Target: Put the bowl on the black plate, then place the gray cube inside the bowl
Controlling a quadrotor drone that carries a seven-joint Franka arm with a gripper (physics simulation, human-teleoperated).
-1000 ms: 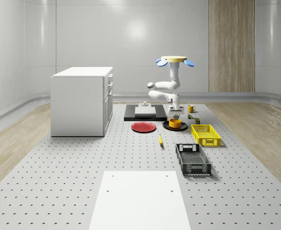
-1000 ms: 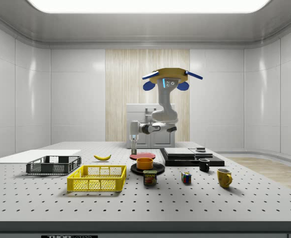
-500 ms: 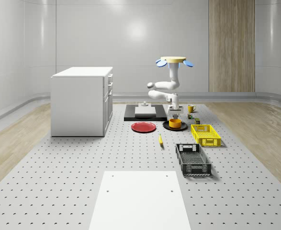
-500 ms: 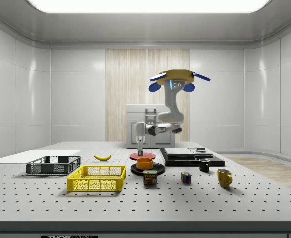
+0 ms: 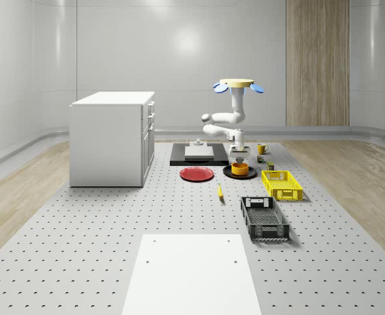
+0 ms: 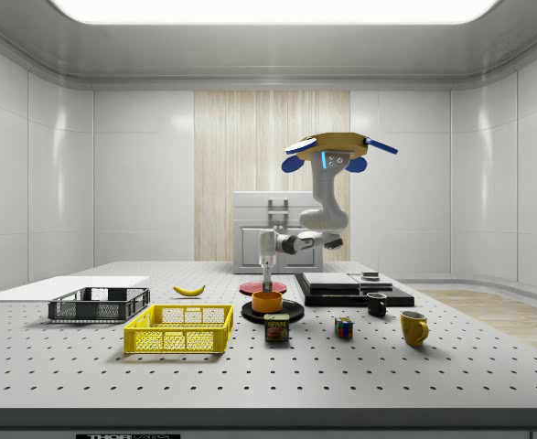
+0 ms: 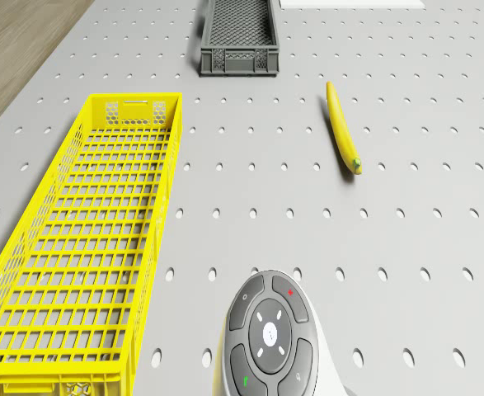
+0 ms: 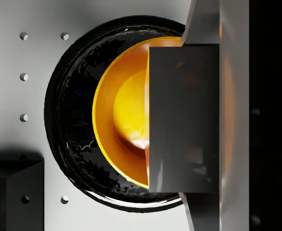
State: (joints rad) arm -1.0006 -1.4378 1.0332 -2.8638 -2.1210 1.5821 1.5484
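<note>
The orange bowl (image 5: 239,168) (image 6: 267,301) sits on the black plate (image 5: 228,173) (image 6: 289,312). My drone (image 5: 238,84) (image 6: 339,146) hovers high over the table, a little behind the plate and toward the side view's right. The arm reaches down, and the gripper (image 5: 240,157) (image 6: 267,283) hangs just above the bowl. In the wrist view the gripper (image 8: 198,118) is shut on the gray cube (image 8: 181,118), which covers part of the bowl (image 8: 121,115) directly beneath. The black plate (image 8: 68,115) rings the bowl.
A red plate (image 5: 197,174) lies beside the black plate. Nearby are a yellow basket (image 5: 281,184) (image 7: 85,239), a dark crate (image 5: 264,218) (image 7: 238,37) and a banana (image 5: 220,191) (image 7: 342,136). A black slab (image 5: 199,154), a yellow mug (image 5: 261,148) and a white cabinet (image 5: 112,138) stand further back.
Drone and arm have shifted toward the side view's right. This carried the gripper and cube from beside the plate to directly above the bowl.
</note>
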